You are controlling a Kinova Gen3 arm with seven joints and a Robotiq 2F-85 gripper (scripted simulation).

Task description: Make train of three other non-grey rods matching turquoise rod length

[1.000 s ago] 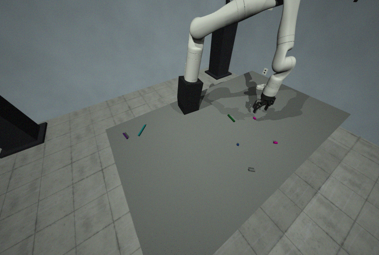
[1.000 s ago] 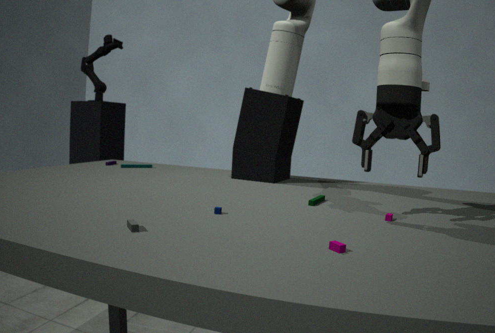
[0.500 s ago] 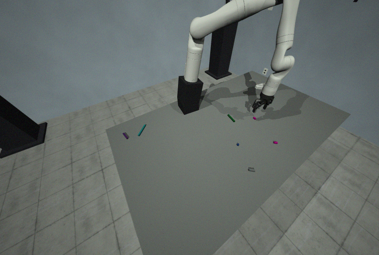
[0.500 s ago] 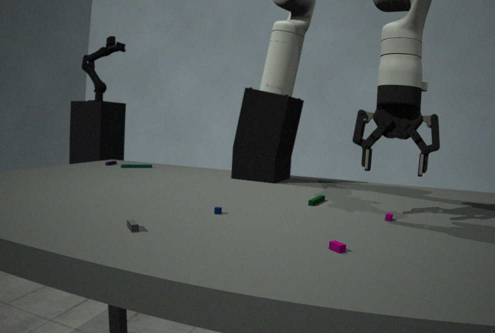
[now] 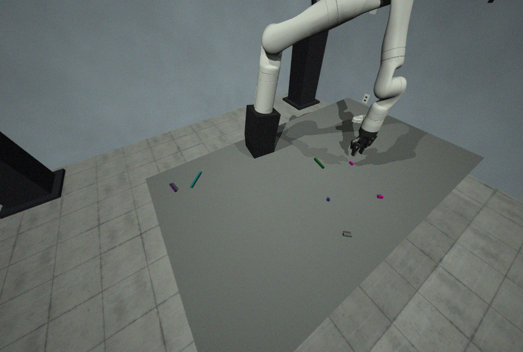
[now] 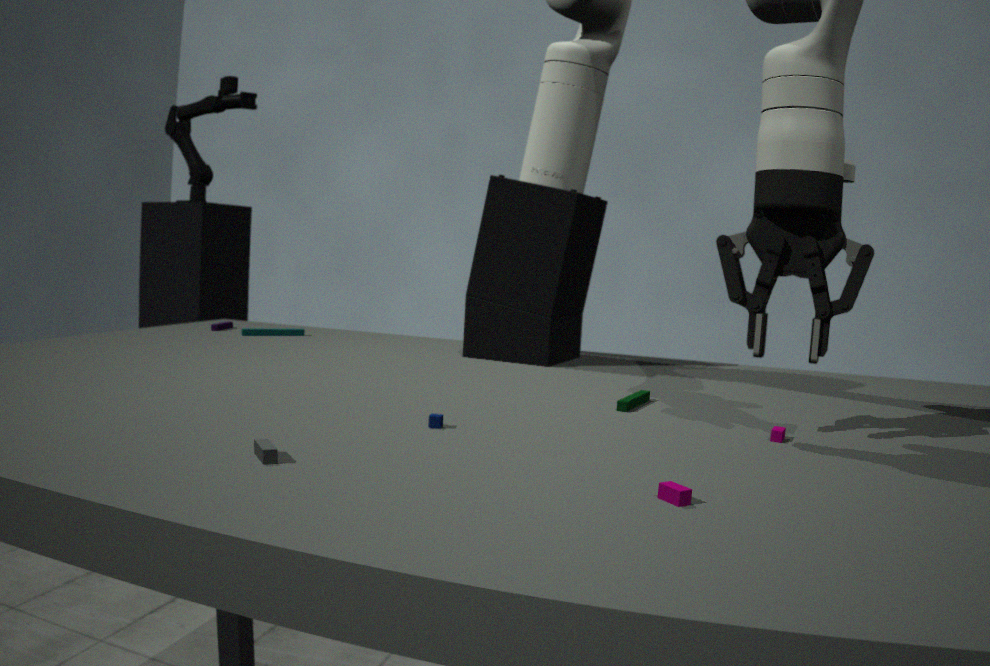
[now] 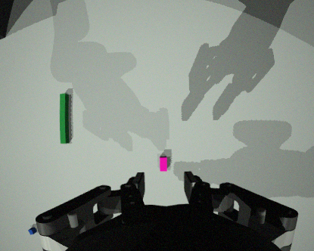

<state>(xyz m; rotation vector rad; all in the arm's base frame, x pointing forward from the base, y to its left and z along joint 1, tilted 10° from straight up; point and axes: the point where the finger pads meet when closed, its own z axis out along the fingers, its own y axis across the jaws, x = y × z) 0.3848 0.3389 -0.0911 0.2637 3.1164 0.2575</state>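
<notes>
My gripper [image 5: 357,153] [image 6: 785,357] [image 7: 164,181] is partly open and empty. It hangs above the table near a magenta rod [image 5: 351,163] [image 6: 778,434] [image 7: 163,164], which lies ahead of the fingertips in the wrist view. A green rod [image 5: 319,163] [image 6: 632,401] [image 7: 63,118] lies to its left. A blue rod [image 5: 328,198] [image 6: 435,421] [image 7: 32,230] lies apart. A second magenta rod [image 5: 380,196] [image 6: 674,494] lies nearer the front edge. The turquoise rod [image 5: 195,179] [image 6: 272,332] lies at the far left. No rods touch.
A purple rod [image 5: 173,187] [image 6: 221,325] lies beside the turquoise rod. A grey rod [image 5: 347,233] [image 6: 266,452] lies near the front edge. The arm's black base block [image 5: 261,132] [image 6: 528,274] stands at the back of the table [image 5: 250,265] [image 6: 434,549].
</notes>
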